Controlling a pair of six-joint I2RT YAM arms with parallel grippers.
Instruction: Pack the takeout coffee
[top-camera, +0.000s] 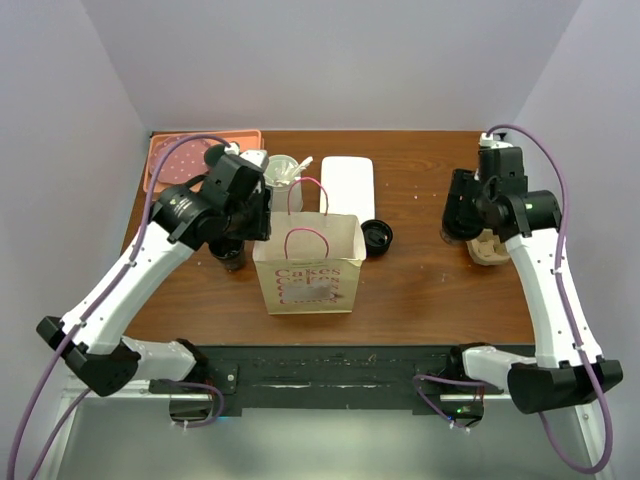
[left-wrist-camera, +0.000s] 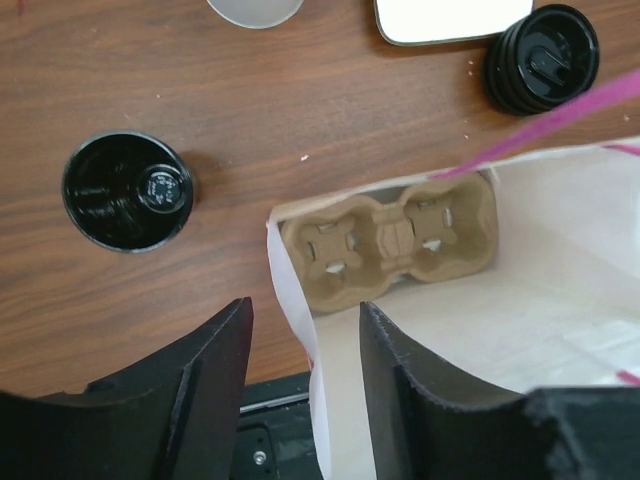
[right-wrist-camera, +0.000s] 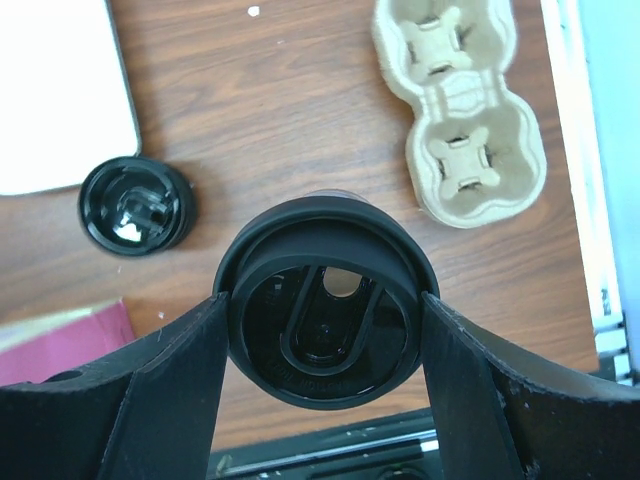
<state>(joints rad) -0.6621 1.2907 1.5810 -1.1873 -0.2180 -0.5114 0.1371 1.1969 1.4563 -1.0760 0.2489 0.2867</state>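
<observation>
- Pink tray (top-camera: 165, 160), back-left corner: flat plastic, not part of the pack as far as I can see.
- Open cup (left-wrist-camera: 125, 190): black, round, glossy inside, no lid. It stands on the wood table just left of the bag. Not packed.
- Left gripper (left-wrist-camera: 305, 318): jaws apart over the bag's left rim, with the thin paper wall running between them. No clamp visible. I judge it's about to pinch the bag and steady it.
- Paper bag (top-camera: 310, 285): tan kraft with pink cord handles, upright, mouth open.
- Carrier in the bag (left-wrist-camera: 390, 250): moulded pulp, two wells with cross-cut flaps, lying on the bag floor. Both wells empty, so that step is done and no cups are in.
- Loose lid (left-wrist-camera: 542, 58): black ribbed plastic, on the table just beside the bag's right side. Probably belongs to the open cup.
- White box (top-camera: 347, 185): smooth with rounded corners, behind the bag.
- Right gripper (right-wrist-camera: 325, 300): clamped on the lidded cup (right-wrist-camera: 325, 335), pads against the lid rim both sides. It's well off the table.
- Spare carrier (right-wrist-camera: 455, 110): same pulp, far right, empty.
- Left to do: lid the open cup and seat both cups in the bagged carrier.
</observation>
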